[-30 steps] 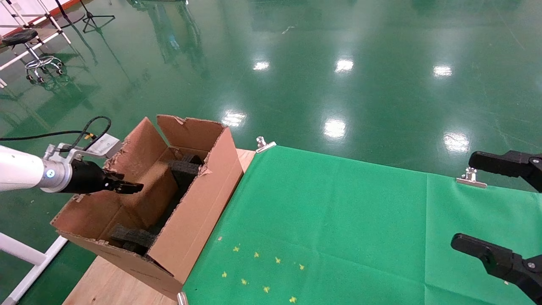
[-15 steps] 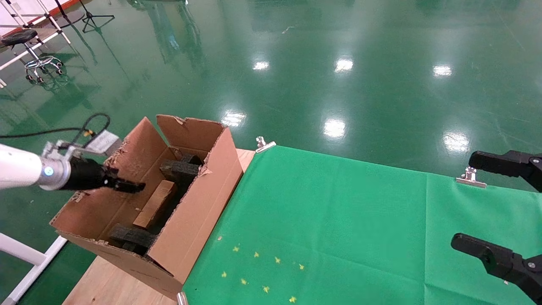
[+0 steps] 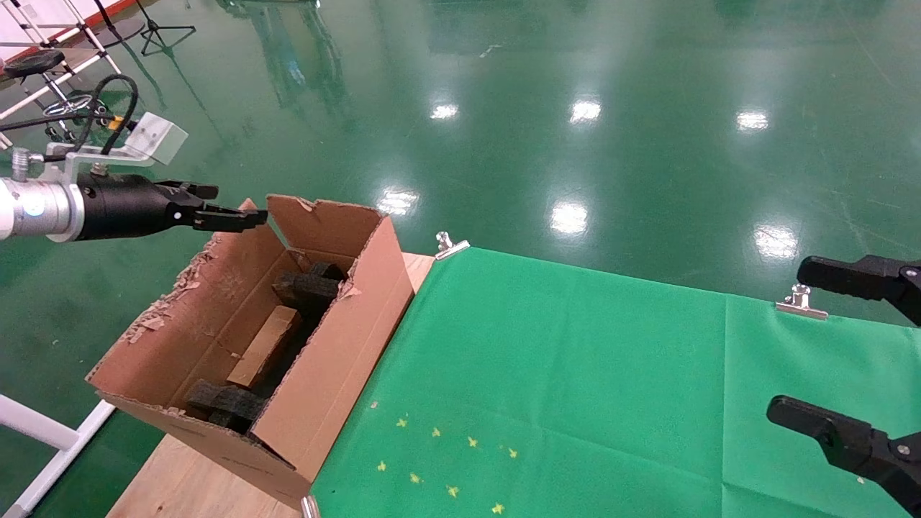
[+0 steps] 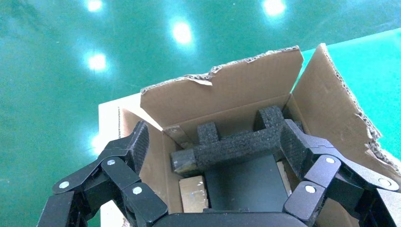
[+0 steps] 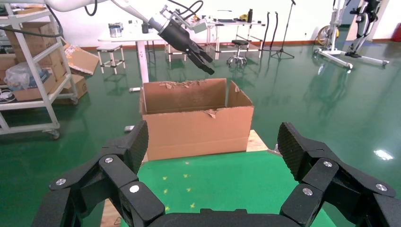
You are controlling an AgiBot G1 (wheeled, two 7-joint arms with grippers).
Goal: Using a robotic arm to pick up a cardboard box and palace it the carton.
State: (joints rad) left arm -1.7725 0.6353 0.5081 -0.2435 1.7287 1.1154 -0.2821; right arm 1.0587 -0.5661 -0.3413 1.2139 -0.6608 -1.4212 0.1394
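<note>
The large carton [image 3: 338, 338] with torn flaps stands on the table's left end, with black foam blocks [image 3: 306, 288] inside. The small taped cardboard box [image 3: 265, 345] lies in it between the foam blocks. My left gripper [image 3: 241, 203], on the white arm, is open and empty above the carton's far left flap. The left wrist view looks down past its gripper [image 4: 213, 139] onto the carton [image 4: 227, 94], a foam block [image 4: 231, 149] and one end of the box [image 4: 193, 194]. My right gripper [image 3: 813, 344] is open and empty at the right edge.
A green cloth [image 3: 575, 374] with small yellow marks [image 3: 439, 460] covers the wooden table [image 3: 187, 482], held by metal clips [image 3: 450, 246]. A white frame [image 3: 43, 432] stands left of the table. The right wrist view shows the carton [image 5: 196, 127] beyond its gripper [image 5: 213, 142].
The left gripper has let go of the small box, which now lies in the carton. The gripper has risen from inside the carton to above its rim. The right arm has not moved.
</note>
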